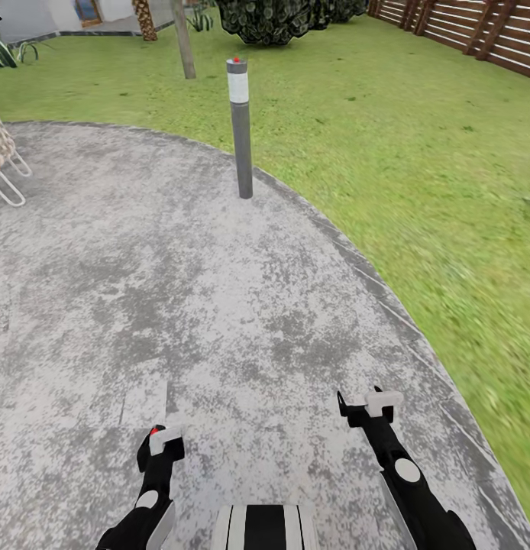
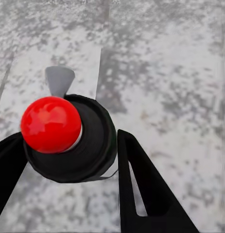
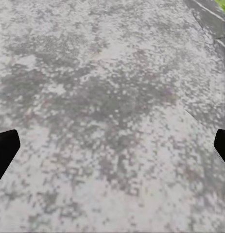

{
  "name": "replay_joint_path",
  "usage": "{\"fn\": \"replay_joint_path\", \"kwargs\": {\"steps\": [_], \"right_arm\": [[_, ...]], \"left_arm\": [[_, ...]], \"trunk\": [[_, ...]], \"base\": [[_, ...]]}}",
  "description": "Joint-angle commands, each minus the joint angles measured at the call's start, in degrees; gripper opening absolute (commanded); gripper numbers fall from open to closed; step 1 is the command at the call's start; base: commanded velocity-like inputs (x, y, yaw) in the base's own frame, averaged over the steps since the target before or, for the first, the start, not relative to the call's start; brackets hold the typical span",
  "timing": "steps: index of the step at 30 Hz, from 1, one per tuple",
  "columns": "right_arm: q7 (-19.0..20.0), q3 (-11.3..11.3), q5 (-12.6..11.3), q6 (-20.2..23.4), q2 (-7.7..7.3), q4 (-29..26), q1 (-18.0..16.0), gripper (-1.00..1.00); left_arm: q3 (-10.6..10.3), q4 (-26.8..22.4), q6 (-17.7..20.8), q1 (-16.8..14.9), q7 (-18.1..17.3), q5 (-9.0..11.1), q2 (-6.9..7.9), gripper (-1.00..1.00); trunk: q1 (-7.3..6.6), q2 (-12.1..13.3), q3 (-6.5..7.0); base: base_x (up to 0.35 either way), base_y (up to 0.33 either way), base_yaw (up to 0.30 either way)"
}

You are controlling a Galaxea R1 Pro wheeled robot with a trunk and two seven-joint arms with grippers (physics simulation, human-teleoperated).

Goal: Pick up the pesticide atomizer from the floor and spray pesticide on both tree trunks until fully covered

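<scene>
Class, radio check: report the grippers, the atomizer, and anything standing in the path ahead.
Left gripper shut on pesticide atomizer. Right gripper open, empty. Grey bollard ahead at paving edge.

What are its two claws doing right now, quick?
Left gripper: closed around the pesticide atomizer, the bottle with the black top and red ball.
Right gripper: open and empty, over the grey paving.
</scene>
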Motion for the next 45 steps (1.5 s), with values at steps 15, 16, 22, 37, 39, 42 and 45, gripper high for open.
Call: {"fn": "replay_joint_path", "kwargs": {"steps": [15,16,22,37,39,42,45], "right_arm": [[-0.27,-0.10,0.17,-0.17,-0.04,0.16,0.11,1.00],[-0.29,-0.09,0.17,-0.18,-0.04,0.18,0.11,1.00],[-0.29,-0.09,0.17,-0.18,-0.04,0.30,0.20,1.00],[-0.27,0.01,5.56,-0.31,0.02,6.02,2.06,1.00],[-0.38,-0.07,8.99,-0.36,0.10,3.80,2.11,1.00],[-0.48,-0.20,9.84,-0.47,0.12,3.07,4.01,1.00],[-0.51,-0.25,9.77,-0.65,0.13,3.00,6.27,1.00]], "left_arm": [[-0.36,-0.18,0.67,-0.02,-0.47,-0.63,0.61,-1.00],[-0.44,-0.18,0.70,0.03,-0.43,-0.67,0.76,-1.00],[-0.63,-0.09,0.86,0.63,-0.36,-0.74,2.15,-1.00],[-0.25,0.78,1.02,3.77,-0.27,-0.60,4.46,-1.00],[-0.15,0.76,1.01,4.10,-0.27,-0.44,4.48,-1.00],[-0.03,0.70,1.06,4.32,-0.21,-0.40,4.51,-1.00],[0.05,0.20,1.04,5.42,-0.18,-0.33,4.86,-1.00]], "trunk": [[-0.38,0.20,3.50],[-0.41,0.22,3.80],[-0.56,0.30,5.63],[-0.95,0.50,10.29],[-1.00,0.52,10.91],[-1.08,0.56,11.85],[-1.16,0.60,12.78]], "base": [[0.000,0.000,0.000],[0.000,0.000,0.000],[0.000,0.000,0.000],[0.000,0.000,0.000],[0.000,0.000,0.000],[0.000,0.000,0.000],[0.000,0.000,0.000]]}}
